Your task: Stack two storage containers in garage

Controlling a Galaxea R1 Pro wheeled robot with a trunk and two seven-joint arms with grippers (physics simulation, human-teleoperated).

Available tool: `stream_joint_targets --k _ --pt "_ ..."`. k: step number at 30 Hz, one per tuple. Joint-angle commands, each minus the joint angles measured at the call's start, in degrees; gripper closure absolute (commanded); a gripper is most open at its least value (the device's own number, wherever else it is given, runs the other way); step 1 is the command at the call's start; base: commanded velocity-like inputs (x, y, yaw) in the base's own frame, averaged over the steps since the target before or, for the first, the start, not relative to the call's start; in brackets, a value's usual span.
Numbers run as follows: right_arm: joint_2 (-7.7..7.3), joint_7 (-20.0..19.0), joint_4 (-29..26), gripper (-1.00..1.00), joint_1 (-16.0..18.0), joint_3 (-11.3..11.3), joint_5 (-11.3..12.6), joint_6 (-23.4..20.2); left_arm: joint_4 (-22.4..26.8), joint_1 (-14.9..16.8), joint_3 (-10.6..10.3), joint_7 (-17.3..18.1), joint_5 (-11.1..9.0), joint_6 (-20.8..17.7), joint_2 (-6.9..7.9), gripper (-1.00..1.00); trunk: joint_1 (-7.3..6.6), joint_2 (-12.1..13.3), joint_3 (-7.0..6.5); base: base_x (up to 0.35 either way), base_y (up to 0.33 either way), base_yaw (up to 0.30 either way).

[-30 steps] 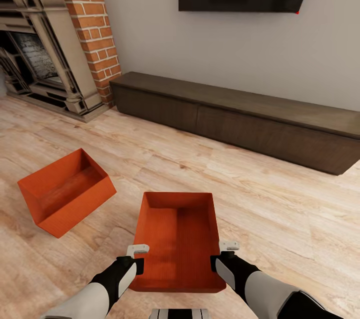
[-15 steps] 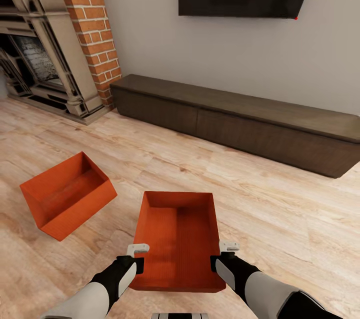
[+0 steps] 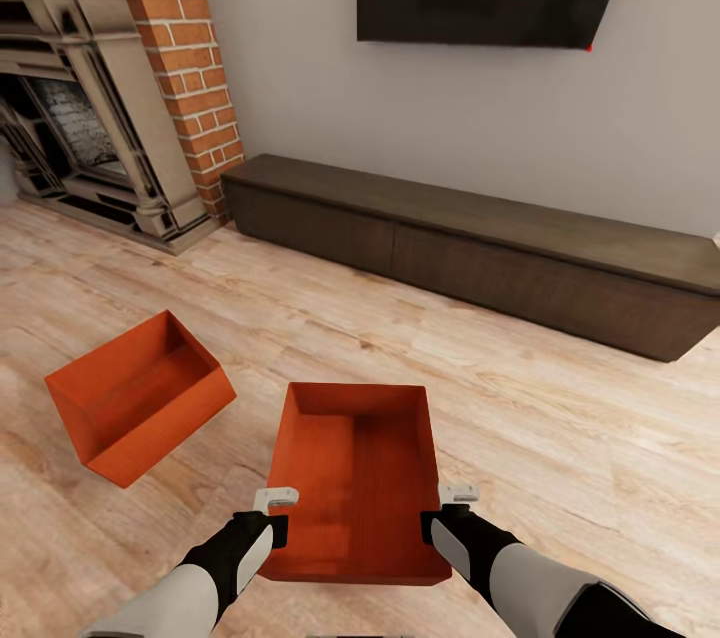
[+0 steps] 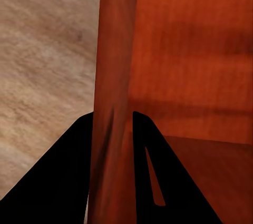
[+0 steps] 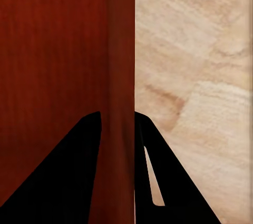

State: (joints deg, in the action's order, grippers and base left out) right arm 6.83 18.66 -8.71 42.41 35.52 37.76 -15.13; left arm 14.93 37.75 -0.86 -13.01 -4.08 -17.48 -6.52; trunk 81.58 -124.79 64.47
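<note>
The left tool (image 3: 276,498) and right tool (image 3: 459,494) each pinch a side wall of the near container (image 3: 355,478). The other container (image 3: 135,396) lies tilted on the wood floor (image 3: 560,428) to its left

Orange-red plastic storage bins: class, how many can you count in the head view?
2. One orange-red rectangular plastic bin is gripped between both end effectors; the other orange-red bin sits tilted on the wood floor to its left.
</note>
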Motion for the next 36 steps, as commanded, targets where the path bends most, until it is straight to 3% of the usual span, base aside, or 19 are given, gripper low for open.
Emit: stream_joint_targets --k 1,36 --pt "-0.06 0.57 -0.16 1.00 0.05 -0.01 -1.94 1.61 -0.08 -0.05 -0.10 -1.41 0.39 -0.54 0.08 1.00 -0.23 0.40 -0.14 0.000 0.000 0.000" --pt "-0.01 0.50 -0.17 1.00 0.04 0.02 -2.06 2.47 -0.08 -0.05 -0.02 -1.41 0.39 -0.54 0.11 1.00 -7.92 14.44 -6.43 0.000 0.000 0.000"
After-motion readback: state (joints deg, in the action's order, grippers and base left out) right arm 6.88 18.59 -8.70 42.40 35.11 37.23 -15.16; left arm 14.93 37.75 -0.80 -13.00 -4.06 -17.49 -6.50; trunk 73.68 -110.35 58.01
